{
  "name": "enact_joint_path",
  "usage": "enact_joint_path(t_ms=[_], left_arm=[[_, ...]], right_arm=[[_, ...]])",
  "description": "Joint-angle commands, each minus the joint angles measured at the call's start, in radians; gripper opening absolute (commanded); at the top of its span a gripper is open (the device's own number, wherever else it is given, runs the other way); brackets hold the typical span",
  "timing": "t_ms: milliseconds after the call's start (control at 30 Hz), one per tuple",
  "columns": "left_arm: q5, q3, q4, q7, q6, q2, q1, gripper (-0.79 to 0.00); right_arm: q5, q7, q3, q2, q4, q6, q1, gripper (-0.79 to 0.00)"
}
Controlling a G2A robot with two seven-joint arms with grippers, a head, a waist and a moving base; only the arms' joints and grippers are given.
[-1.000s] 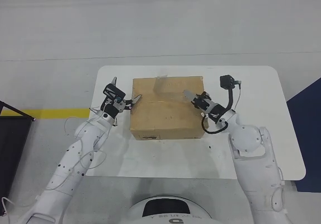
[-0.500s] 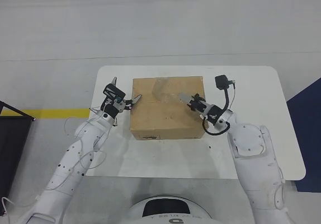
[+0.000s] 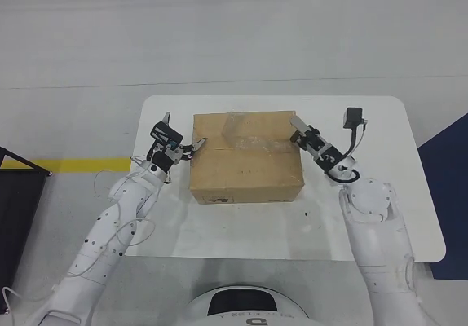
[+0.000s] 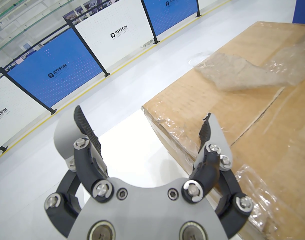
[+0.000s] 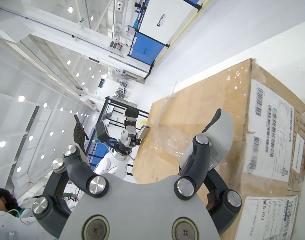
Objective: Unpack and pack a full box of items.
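Tabletop (image 3: 381, 204), white with rounded corners, lies bare on the robot's side. Past that strip sits the cardboard box (image 3: 246, 159), roughly mid-table and a little to the left. Its flaps are down, with a seam (image 3: 242, 147) running across the lid from left to right. A small label (image 3: 218, 198) shows on the near face, and more labels (image 5: 272, 136) cover the right-hand face.

The left gripper (image 3: 183, 132) sits at the box's left side, level with the seam. Its claw is spread wide and nothing is between the fingers. In its own wrist view (image 4: 142, 116), one finger (image 4: 207, 131) stands at the lid's left edge, where clear film wraps the corner. I cannot tell whether that finger touches the cardboard. The other finger (image 4: 84, 126) hangs off to the side, clear of the box.

The right gripper (image 3: 302, 130) is at the box's right edge, toward the far corner. It too is splayed open and holding nothing. From its wrist camera (image 5: 147, 117), one finger (image 5: 217, 123) reaches in over the lid, while the other finger (image 5: 79, 128) points out into open air.

Farther back on the lid, a piece of clear tape (image 4: 237, 73) has come loose. It stands up crumpled near the far edge.

Beyond the table the floor is pale grey, with a yellow line (image 3: 71, 165) off to the left. Farther still, a row of blue and white barrier panels (image 4: 57, 73) on black posts fences the hall.
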Motion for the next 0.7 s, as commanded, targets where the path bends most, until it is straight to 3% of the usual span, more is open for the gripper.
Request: enact_joint_path(t_ms=[0, 667], left_arm=[[0.0, 0.0, 0.0, 0.0, 0.0, 0.0, 0.0, 0.0], [0.0, 0.0, 0.0, 0.0, 0.0, 0.0, 0.0, 0.0]], right_arm=[[0.011, 0.003, -0.008, 0.0, 0.028, 0.003, 0.019, 0.0], [0.086, 0.114, -0.08, 0.014, 0.092, 0.06, 0.071, 0.0]])
